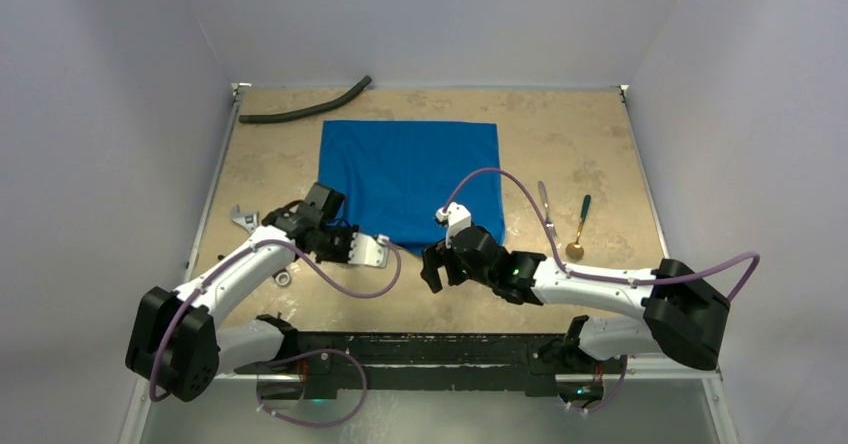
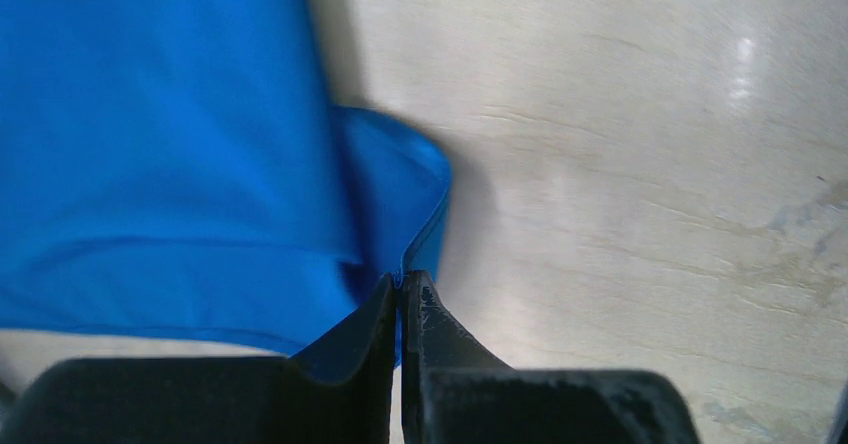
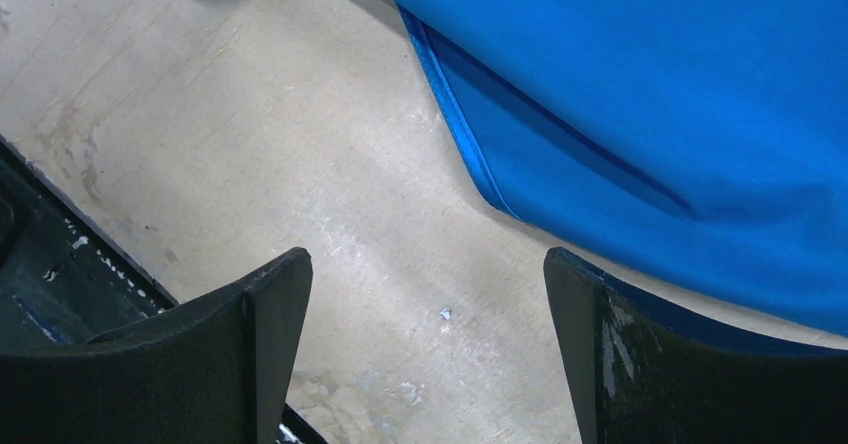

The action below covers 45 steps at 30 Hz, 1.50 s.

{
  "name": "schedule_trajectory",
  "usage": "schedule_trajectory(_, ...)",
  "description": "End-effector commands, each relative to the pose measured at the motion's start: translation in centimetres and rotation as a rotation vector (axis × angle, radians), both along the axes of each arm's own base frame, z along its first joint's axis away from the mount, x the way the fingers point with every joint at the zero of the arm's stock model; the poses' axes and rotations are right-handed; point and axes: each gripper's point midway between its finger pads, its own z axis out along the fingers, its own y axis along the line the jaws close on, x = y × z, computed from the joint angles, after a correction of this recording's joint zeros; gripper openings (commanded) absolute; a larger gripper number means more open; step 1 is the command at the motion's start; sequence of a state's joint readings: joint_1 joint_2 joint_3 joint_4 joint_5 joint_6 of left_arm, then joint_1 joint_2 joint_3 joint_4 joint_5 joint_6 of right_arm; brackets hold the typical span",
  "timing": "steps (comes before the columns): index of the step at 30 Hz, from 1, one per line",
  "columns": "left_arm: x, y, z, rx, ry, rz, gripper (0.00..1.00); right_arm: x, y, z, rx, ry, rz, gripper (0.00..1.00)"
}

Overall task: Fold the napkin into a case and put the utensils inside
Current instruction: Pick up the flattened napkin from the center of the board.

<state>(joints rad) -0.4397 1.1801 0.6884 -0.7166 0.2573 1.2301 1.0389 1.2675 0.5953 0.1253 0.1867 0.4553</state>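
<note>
**Left Gripper Clamped on Napkin Corner**

The napkin (image 1: pixel 410 179) lies spread flat mid-table (image 1: pixel 560 124), toward the far edge. The left gripper (image 2: pixel 402 284) is pinched on its near-left corner. The right gripper (image 3: pixel 425 264) hovers, jaws apart, just off the middle of the near edge. The fork (image 1: pixel 545 204) and spoon (image 1: pixel 578 234) lie near the right edge.

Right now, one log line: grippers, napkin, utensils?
left gripper: shut on edge of shiny blue satin napkin | right gripper: open above tan table | silver fork, gold-bowled spoon: right of napkin
</note>
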Motion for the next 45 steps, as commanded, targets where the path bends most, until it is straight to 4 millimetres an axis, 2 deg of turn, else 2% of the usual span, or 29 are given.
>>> schedule_trajectory(1,4.5,-3.4,7.9,-0.177,-0.127,0.093,0.00,0.6,0.8,1.0,0.028,-0.073,0.044,0.90)
schedule_trajectory(5,5.1,-3.5,12.1,-0.235,-0.125,0.162,0.00,0.9,0.9,1.4,0.044,-0.117,0.057,0.91)
schedule_trajectory(10,5.3,-3.4,14.5,-0.321,-0.103,0.253,0.00,1.4,2.0,1.1,0.036,-0.139,0.093,0.89)
schedule_trajectory(16,7.0,-3.0,15.6,-0.363,-0.130,0.400,0.00,2.0,2.9,-0.8,-0.013,-0.140,0.120,0.84)
schedule_trajectory(23,9.8,-1.0,16.8,-0.386,-0.264,0.580,0.00,3.2,2.0,-2.9,-0.132,-0.142,0.082,0.82)
schedule_trajectory(28,9.9,-0.9,17.0,-0.413,-0.272,0.610,0.00,4.3,1.7,-3.9,-0.202,-0.147,0.036,0.76)
schedule_trajectory(31,9.9,-0.7,16.5,-0.406,-0.269,0.622,0.00,4.9,1.5,-4.4,-0.241,-0.145,0.012,0.68)
schedule_trajectory(35,10.3,0.0,16.1,-0.384,-0.296,0.645,0.00,4.6,1.9,-5.1,-0.266,-0.126,0.028,0.61)
schedule_trajectory(38,11.2,1.1,16.3,-0.365,-0.347,0.682,0.00,4.1,1.8,-6.1,-0.287,-0.099,0.025,0.51)
schedule_trajectory(41,12.4,2.7,16.8,-0.356,-0.410,0.738,0.00,3.9,1.7,-6.5,-0.297,-0.088,0.019,0.31)
schedule_trajectory(42,12.8,3.3,16.9,-0.354,-0.420,0.757,0.00,3.8,1.9,-6.4,-0.297,-0.089,0.020,0.20)
schedule_trajectory(43,13.0,3.8,17.0,-0.353,-0.423,0.772,0.00,3.7,2.0,-6.2,-0.294,-0.090,0.027,0.05)
schedule_trajectory(44,13.1,4.1,16.9,-0.352,-0.418,0.783,0.00,3.5,2.3,-5.9,-0.287,-0.089,0.039,0.00)
schedule_trajectory(45,13.1,4.2,16.9,-0.359,-0.407,0.785,0.00,3.4,2.6,-5.4,-0.273,-0.093,0.049,0.00)
